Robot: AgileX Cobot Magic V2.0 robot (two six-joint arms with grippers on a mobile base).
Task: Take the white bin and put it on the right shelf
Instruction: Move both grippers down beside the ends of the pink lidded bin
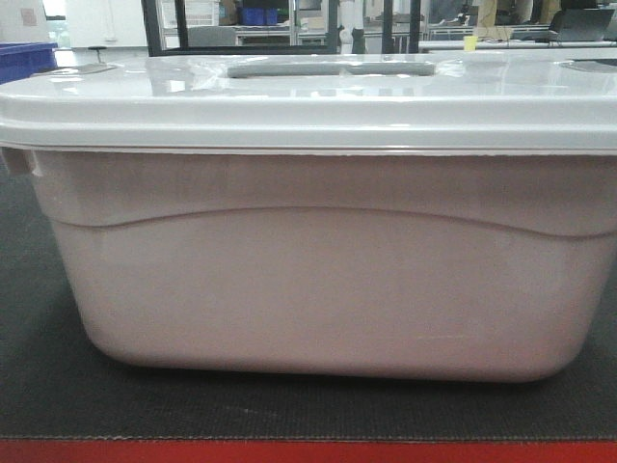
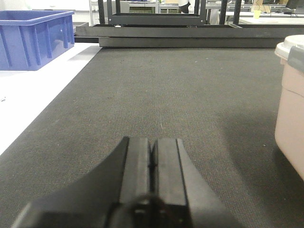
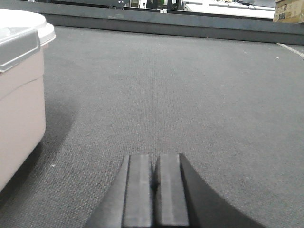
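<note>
Plastic fills almost the whole front view: the white bin (image 1: 308, 280) sits very close, flat on the dark mat (image 1: 58, 395) of the counter. Its grey lid (image 1: 308, 106) is on, and a long dip for a handle (image 1: 333, 69) shows in the top. A curved line runs across the pinkish side. A red strip (image 1: 308, 451) runs along the bottom of this view. Neither claw shows up here.

The left wrist view shows the left claw (image 2: 153, 159). Its two black fingers (image 2: 137, 161) are pressed tight together with nothing between them. It points over the bare mat. Only a corner of the white bin (image 2: 290, 118) shows, at the right edge, and it is apart from the claw. This view also shows a blue bin (image 2: 33, 38) standing open on a white surface (image 2: 28, 99) left of the mat. In the front view only a small bit of that blue bin pokes out behind the lid. A black frame (image 2: 156, 21) stands at the far end of the mat.

The right wrist view shows the right claw (image 3: 154, 187), pressed shut too and holding nothing. Here the white bin (image 3: 19, 104) is at the left edge, also apart from the claw. A brown box (image 3: 289, 10) sits far off in the top right corner.

So the bin stands between the two claws, and neither one touches it.
</note>
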